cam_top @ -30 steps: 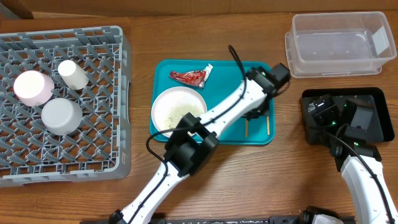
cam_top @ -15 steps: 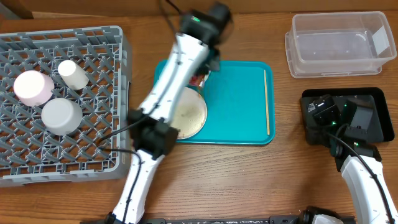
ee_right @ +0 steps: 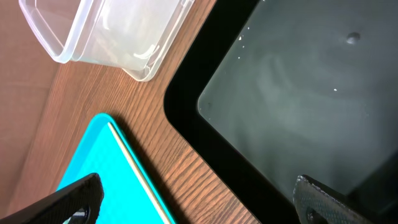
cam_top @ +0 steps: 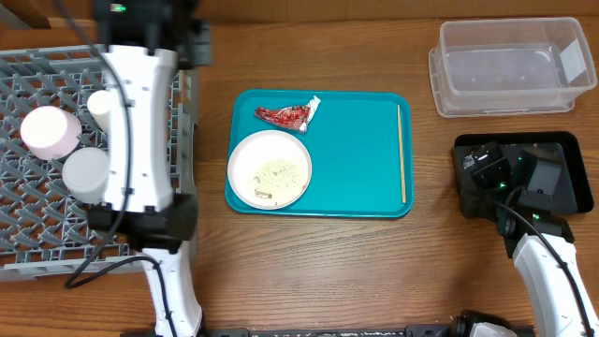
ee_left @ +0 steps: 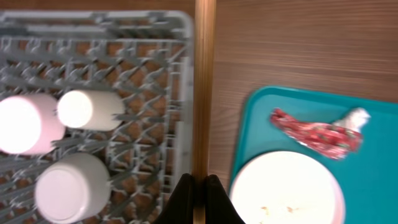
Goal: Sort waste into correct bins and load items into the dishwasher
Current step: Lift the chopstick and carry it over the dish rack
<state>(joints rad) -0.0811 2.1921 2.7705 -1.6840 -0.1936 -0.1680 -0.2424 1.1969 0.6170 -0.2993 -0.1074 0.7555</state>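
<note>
My left gripper [ee_left: 199, 193] is shut on a wooden chopstick [ee_left: 205, 74], held over the right wall of the grey dish rack [ee_left: 155, 37]. In the overhead view the gripper [cam_top: 195, 45] is at the rack's [cam_top: 56, 253] far right corner. The rack holds a pink cup and two white cups [cam_top: 105, 110]. A white plate [cam_top: 270, 168] with rice-like crumbs [cam_top: 276, 171], a red wrapper [cam_top: 288, 114] and a second chopstick [cam_top: 401, 154] lie on the teal tray [cam_top: 356, 140]. My right gripper [ee_right: 205, 208] is open and empty over the black tray [cam_top: 562, 145].
The clear tub [cam_top: 510, 65] stands at the back right, behind the black tray, and looks empty. My left arm stretches across the rack's right half and hides part of it. Bare wood lies between the rack and the teal tray.
My left arm has swung from the right side of the teal tray across to the dish rack, carrying one chopstick. The right arm has not moved.
</note>
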